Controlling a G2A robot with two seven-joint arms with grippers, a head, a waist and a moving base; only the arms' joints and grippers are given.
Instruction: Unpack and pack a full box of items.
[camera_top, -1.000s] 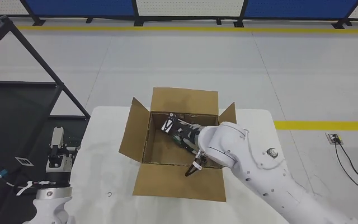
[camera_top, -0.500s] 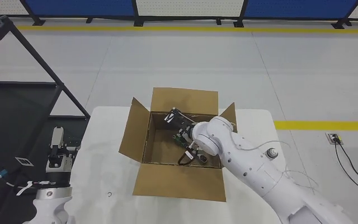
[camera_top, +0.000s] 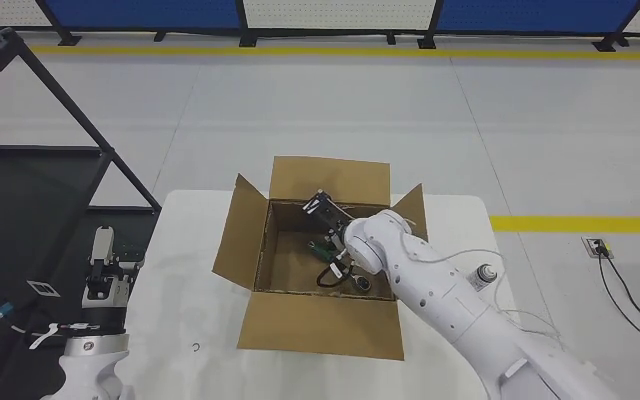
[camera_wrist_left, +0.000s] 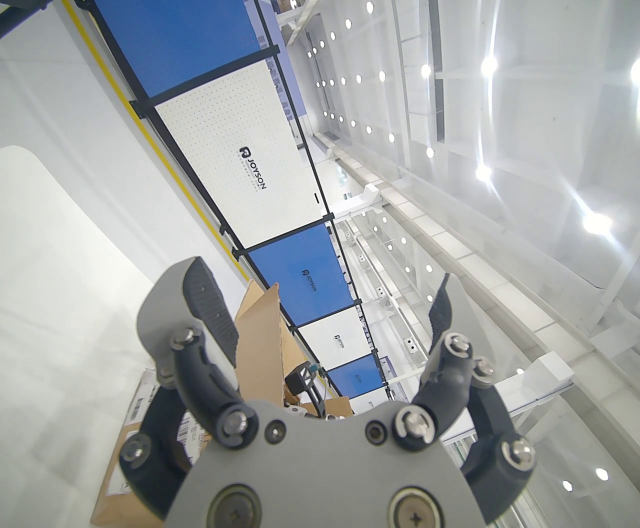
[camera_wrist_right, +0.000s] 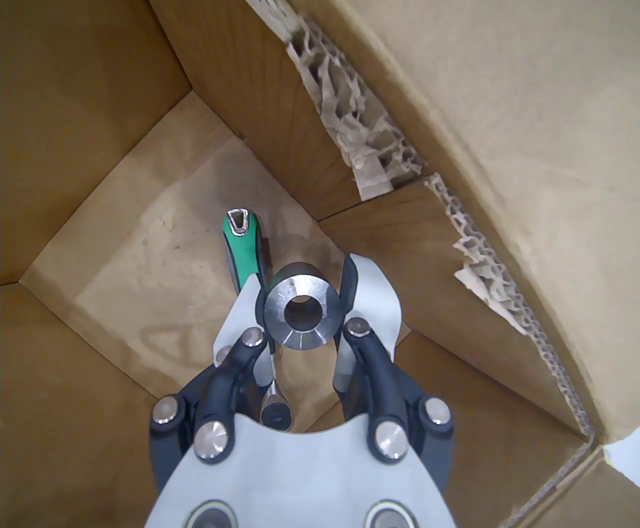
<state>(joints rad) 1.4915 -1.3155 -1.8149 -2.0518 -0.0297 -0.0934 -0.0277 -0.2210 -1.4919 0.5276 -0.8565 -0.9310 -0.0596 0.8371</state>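
Half the ratchet (camera_wrist_right: 242, 250) hides behind right jaws gripping a steel cylinder (camera_wrist_right: 301, 312); left jaws gape.

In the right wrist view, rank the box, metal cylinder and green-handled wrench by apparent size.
1. box, largest by far.
2-3. wrench and cylinder: unsure. The wrench looks longer but is partly hidden, and the cylinder is wider and nearer the camera.

Right arm extends from near right, wrist down, right gripper (camera_wrist_right: 302, 280) fingers clamped on metal cylinder (camera_wrist_right: 278, 301). Left gripper (camera_wrist_left: 325, 300) near left, fingers spread, pointing up.
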